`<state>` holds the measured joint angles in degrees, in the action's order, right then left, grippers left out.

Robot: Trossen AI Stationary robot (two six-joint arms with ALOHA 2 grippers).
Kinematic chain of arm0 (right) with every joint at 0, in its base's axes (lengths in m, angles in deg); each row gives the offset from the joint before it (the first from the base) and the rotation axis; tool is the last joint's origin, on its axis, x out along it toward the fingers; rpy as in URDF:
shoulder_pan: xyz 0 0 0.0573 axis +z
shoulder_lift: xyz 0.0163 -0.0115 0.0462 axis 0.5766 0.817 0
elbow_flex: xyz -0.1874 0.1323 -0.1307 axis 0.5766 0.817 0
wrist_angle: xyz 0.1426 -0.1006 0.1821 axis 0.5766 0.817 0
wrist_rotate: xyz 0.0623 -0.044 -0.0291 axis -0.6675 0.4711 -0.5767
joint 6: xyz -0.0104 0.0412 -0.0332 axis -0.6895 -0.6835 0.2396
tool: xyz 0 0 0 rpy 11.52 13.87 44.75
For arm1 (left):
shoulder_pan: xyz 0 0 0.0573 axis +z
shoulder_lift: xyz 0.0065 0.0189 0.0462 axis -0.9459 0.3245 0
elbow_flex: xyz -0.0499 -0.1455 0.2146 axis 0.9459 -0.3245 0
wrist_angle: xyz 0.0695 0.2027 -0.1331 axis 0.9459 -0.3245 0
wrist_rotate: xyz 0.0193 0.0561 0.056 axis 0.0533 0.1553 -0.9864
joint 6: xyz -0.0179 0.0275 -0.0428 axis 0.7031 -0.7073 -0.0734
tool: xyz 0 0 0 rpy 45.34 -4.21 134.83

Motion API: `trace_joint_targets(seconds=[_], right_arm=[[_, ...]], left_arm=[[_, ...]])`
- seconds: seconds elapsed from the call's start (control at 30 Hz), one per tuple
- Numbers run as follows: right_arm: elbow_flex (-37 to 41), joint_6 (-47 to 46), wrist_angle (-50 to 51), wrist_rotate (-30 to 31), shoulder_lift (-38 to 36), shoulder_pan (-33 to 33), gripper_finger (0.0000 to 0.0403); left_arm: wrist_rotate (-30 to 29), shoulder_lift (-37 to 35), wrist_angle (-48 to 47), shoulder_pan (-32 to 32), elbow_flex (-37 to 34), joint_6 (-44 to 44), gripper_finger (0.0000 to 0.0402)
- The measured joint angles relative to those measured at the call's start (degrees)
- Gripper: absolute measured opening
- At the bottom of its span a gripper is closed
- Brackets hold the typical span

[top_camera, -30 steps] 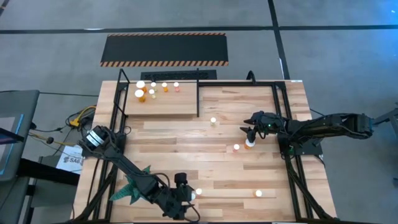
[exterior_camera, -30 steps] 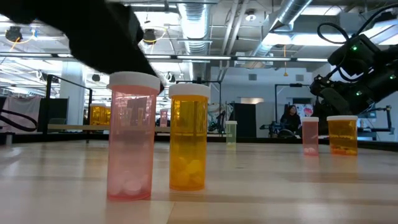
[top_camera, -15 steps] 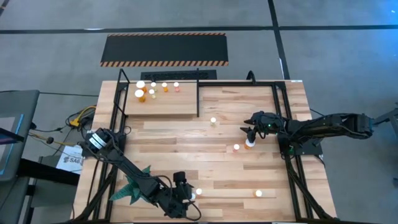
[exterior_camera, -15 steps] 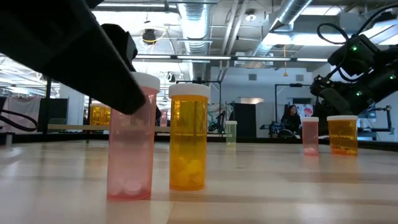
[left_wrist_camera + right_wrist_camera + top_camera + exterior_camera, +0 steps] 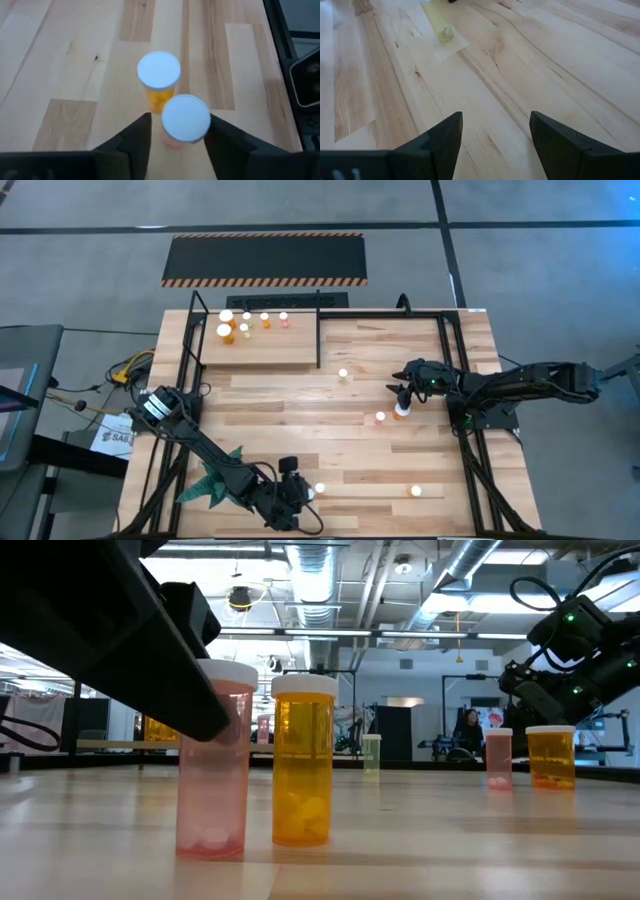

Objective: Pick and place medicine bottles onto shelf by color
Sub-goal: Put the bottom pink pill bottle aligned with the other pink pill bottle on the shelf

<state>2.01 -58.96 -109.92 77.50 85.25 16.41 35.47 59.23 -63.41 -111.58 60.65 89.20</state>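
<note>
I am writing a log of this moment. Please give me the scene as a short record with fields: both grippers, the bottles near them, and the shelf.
left gripper: around the pink bottle, near the table edge opposite the shelf
pink bottle: white cap, standing beside a yellow bottle
right gripper: open, holding nothing, close to an orange bottle
shelf: several bottles grouped at its far end
not yet on shelf: pink, yellow and orange bottles, and a few more on the table
</note>
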Motion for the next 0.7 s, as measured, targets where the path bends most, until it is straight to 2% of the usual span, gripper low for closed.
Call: trace_joint_targets(seconds=[0.27, 0.53, 0.7], right_arm=[[0.0, 0.0, 0.0, 0.0, 0.0, 0.0, 0.0256], [0.0, -0.1, 0.0, 0.0, 0.0, 0.0, 0.0256], [0.0, -0.1, 0.0, 0.0, 0.0, 0.0, 0.0256]], left_arm=[[0.7, 0.0, 0.2, 0.0, 0.0, -0.3, 0.0104], [0.7, 0.0, 0.0, 0.3, 0.0, -0.4, 0.0097], [0.7, -1.8, -3.2, 1.0, 0.0, -1.4, 0.0096]])
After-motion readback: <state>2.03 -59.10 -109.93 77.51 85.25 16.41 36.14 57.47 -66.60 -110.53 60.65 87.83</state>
